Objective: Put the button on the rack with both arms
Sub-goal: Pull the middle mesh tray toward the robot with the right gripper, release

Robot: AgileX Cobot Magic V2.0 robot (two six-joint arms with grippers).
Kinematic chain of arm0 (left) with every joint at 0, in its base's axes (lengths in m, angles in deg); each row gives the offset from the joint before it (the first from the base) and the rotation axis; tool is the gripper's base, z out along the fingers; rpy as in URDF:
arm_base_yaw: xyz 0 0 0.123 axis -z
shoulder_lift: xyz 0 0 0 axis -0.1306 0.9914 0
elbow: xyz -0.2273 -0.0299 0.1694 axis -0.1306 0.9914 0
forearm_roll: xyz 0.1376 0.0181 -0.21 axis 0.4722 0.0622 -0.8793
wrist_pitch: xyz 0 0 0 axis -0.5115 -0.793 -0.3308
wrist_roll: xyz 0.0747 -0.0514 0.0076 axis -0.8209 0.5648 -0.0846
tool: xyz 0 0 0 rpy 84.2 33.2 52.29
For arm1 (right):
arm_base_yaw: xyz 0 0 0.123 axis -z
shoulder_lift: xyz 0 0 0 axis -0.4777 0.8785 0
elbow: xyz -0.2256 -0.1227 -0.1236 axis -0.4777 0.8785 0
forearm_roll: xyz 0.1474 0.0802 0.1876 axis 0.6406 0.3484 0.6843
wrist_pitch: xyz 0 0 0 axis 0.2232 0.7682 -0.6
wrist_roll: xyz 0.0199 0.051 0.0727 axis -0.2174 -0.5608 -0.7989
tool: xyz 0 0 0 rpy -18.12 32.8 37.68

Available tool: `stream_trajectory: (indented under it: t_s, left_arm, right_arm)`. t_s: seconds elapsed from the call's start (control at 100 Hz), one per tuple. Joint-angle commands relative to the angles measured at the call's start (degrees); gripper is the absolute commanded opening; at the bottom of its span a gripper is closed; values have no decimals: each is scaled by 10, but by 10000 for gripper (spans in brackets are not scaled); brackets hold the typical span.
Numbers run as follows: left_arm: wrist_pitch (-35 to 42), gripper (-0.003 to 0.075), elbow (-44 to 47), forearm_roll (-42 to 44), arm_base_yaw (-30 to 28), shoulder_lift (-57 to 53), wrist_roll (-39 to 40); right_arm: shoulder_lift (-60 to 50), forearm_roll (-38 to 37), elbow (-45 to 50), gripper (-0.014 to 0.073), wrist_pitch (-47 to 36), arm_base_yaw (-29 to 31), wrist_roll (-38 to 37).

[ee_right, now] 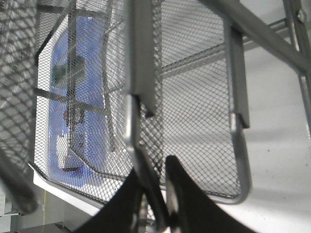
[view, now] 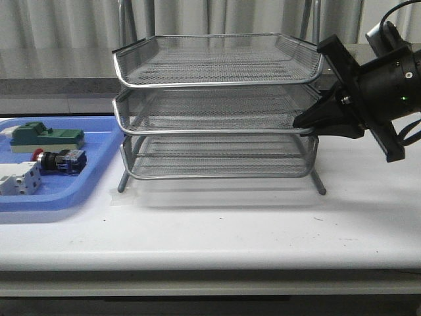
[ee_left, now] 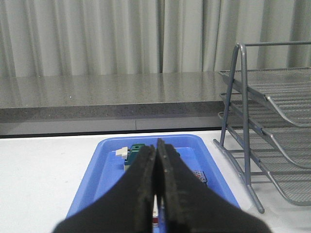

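The button [view: 59, 160], red-headed with a black body and a blue-black rear block, lies on its side in the blue tray [view: 79, 197] at the left. The three-tier silver wire rack [view: 217, 82] stands mid-table. My right gripper [view: 301, 121] is at the rack's right side, its jaws closed round the middle tier's rim; in the right wrist view the rim wire [ee_right: 141, 160] runs between the fingers of the gripper [ee_right: 154, 162]. My left gripper [ee_left: 156, 145] is shut and empty, held up short of the blue tray [ee_left: 112, 145] and pointing level toward it. It is out of the front view. Its fingers mostly hide the button there.
A green block [view: 46, 136] and a white block [view: 18, 179] lie in the blue tray beside the button. The green block also shows in the left wrist view [ee_left: 138, 148]. The rack's legs [view: 320, 184] stand on the white table. Curtains hang behind.
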Motion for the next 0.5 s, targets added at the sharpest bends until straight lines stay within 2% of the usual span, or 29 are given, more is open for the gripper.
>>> stream_trajectory:
  t_s: [0.0, 0.17, 0.49]
  left_arm:
    - [43, -20, 27, -2, -1, 5, 4]
    - [43, -20, 27, -2, -1, 5, 4]
    - [43, -20, 27, -2, -1, 5, 4]
  right_arm:
    - [-22, 1, 2, -59, 35, -1, -7]
    - [-27, -25, 41, -59, 30, -1, -7]
    - [-95, -26, 156, -59, 5, -1, 35]
